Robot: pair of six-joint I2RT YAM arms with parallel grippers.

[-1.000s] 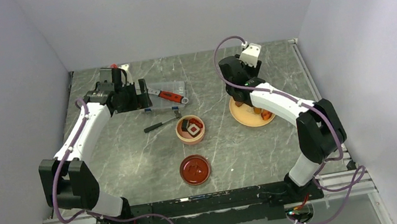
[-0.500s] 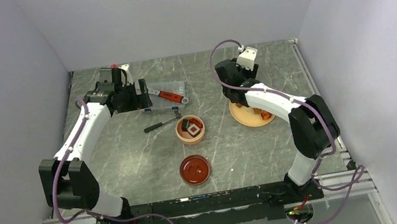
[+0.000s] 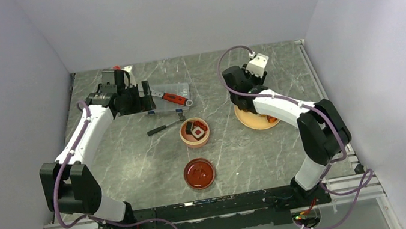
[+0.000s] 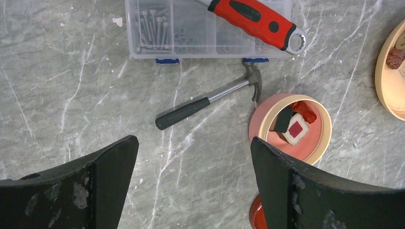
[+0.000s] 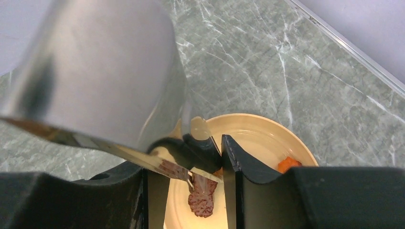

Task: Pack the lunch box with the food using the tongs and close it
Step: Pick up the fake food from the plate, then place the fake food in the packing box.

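Note:
The lunch box [image 3: 194,133] stands mid-table, holding a black-and-white roll [image 4: 296,130] and a red piece [image 4: 305,110]. Its dark red lid [image 3: 199,173] lies nearer the arm bases. My right gripper [image 5: 184,162] is shut on the grey metal tongs [image 5: 95,71] over the yellow plate [image 5: 258,133]. The tong tips pinch a brown piece of food [image 5: 203,200] just above the plate. An orange piece [image 5: 288,164] lies on the plate to the right. My left gripper [image 4: 192,143] hangs open and holds nothing, above the table left of the lunch box [image 4: 325,136].
A black-handled hammer [image 4: 205,102] lies left of the lunch box. Behind it is a clear case of screws [image 4: 191,33] with a red wrench [image 4: 258,16] on top. The plate [image 3: 250,121] sits right of the lunch box.
The right wrist has shifted slightly over the plate, and its fingers have squeezed the tongs closer together. The left arm has not moved.

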